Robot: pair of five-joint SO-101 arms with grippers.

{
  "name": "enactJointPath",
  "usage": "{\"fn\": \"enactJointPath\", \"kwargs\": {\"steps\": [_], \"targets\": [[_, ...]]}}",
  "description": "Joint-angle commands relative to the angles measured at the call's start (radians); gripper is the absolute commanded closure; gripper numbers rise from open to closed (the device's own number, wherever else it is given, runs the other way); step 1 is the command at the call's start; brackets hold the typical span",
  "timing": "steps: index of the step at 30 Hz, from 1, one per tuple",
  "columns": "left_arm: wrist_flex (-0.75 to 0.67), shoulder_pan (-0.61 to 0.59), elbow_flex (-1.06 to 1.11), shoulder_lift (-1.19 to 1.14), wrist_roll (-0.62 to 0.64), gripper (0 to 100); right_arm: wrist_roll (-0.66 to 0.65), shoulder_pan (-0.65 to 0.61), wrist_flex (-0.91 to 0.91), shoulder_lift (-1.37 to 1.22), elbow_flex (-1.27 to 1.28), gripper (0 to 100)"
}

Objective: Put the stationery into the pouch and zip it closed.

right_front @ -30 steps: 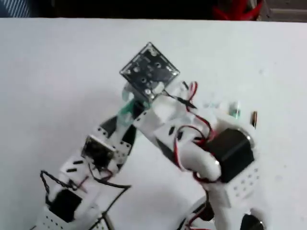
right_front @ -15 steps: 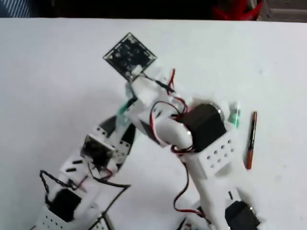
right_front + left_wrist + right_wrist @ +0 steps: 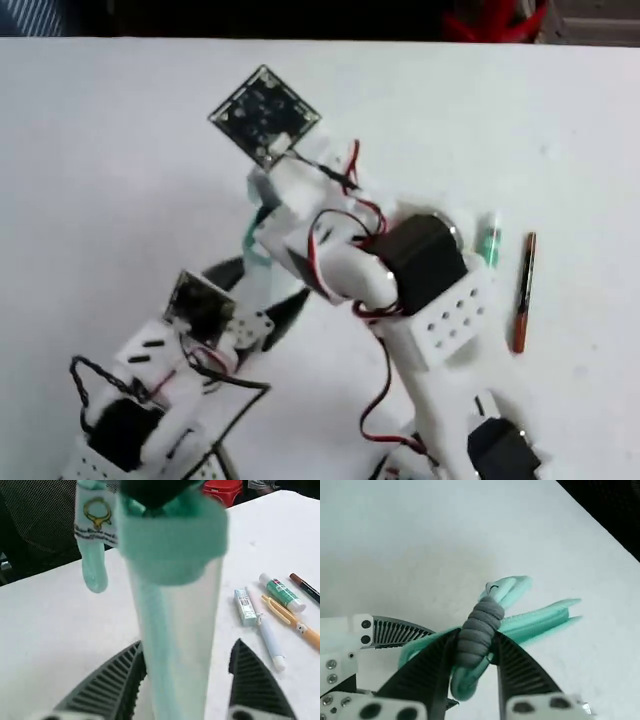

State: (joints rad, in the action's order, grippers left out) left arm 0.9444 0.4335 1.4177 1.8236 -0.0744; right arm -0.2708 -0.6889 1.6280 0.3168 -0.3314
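Mid-frame, the right claw clamps the grey zip pull of the pouch. The left claw straddles it, seemingly slack. Pens lie far right. A tug could drag the pouch.

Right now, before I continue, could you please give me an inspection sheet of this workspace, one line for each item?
Surface: white table, no stains seen.
Job's things: teal pouch between the two hands; orange pencil, white pen, small box, green-and-white stick and brown pen lie on the table, outside the pouch.
Clutter: nothing seen.
Hands: right hand shut on the pouch's grey wrapped tab; left hand open, one finger on each side of the pouch.
Cables: red and black wires loop loosely over the right arm; black cable beside the left arm.
Surroundings: red object beyond the table's far edge.
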Motion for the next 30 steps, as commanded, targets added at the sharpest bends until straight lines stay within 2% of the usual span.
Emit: {"fn": "enactJointPath", "kwargs": {"steps": [1, 4, 7, 13, 30], "targets": [[0.005, 0.022, -0.060, 0.004, 0.008, 88, 0.003, 0.010, -0.022, -0.013, -0.014, 98.1], [0.003, 0.025, -0.060, 0.004, 0.006, 99, 0.003, 0.013, -0.030, -0.015, -0.014, 98.1], [0.003, 0.028, -0.060, 0.004, 0.006, 95, 0.003, 0.019, -0.056, -0.015, -0.014, 98.1], [0.003, 0.030, -0.060, 0.004, 0.006, 98, 0.002, 0.027, -0.116, -0.015, -0.012, 98.1], [0.006, 0.030, -0.054, 0.004, 0.006, 98, 0.002, 0.271, -0.311, -0.174, -0.012, 98.1]]}}
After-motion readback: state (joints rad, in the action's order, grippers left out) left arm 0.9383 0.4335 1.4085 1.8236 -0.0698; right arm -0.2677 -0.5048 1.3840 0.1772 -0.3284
